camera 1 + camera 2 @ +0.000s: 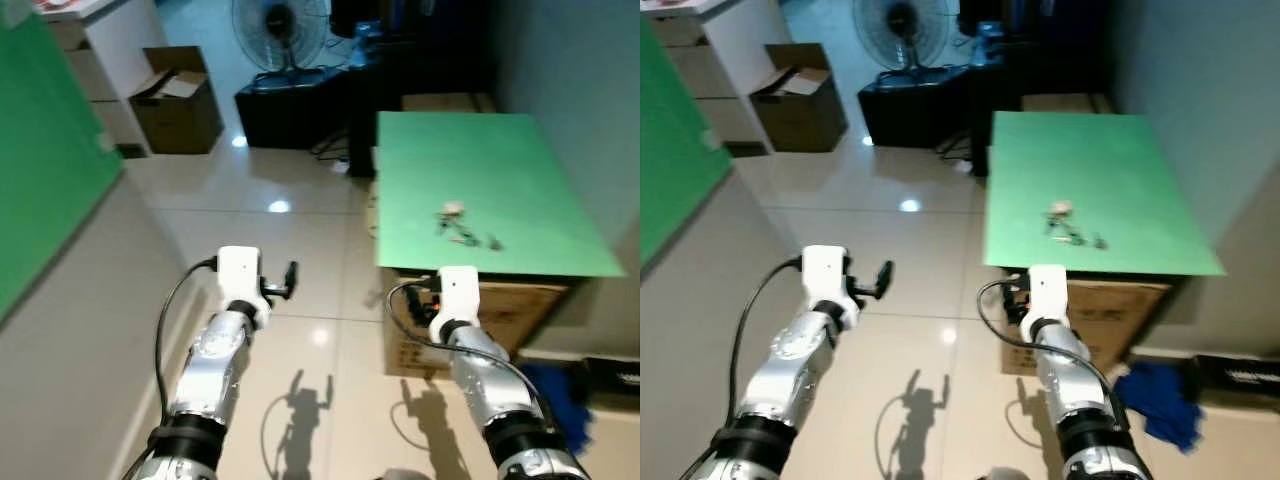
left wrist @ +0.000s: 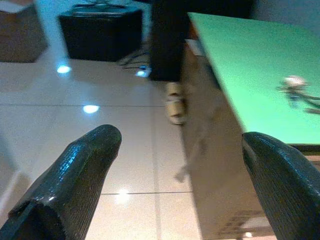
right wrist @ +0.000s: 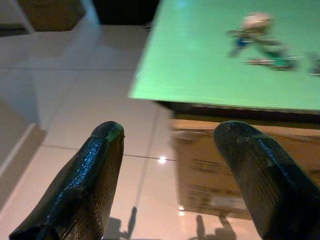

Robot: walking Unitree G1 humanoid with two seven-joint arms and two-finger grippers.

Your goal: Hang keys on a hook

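Both hands, left and right, spread wide, empty; keys on green table; no readable writing.

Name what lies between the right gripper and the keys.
Only bare green tabletop. In the right wrist view the open right gripper hangs short of the table's near edge, and the keys lie further in with nothing between.

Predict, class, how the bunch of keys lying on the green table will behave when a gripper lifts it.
The keys lie splayed in separate pieces on the green table, so the bunch will probably dangle loosely rather than lift stiffly. They look small and flat, so likely light but awkward to pinch off the surface. The smooth tabletop may let them slide if the right gripper nudges them.
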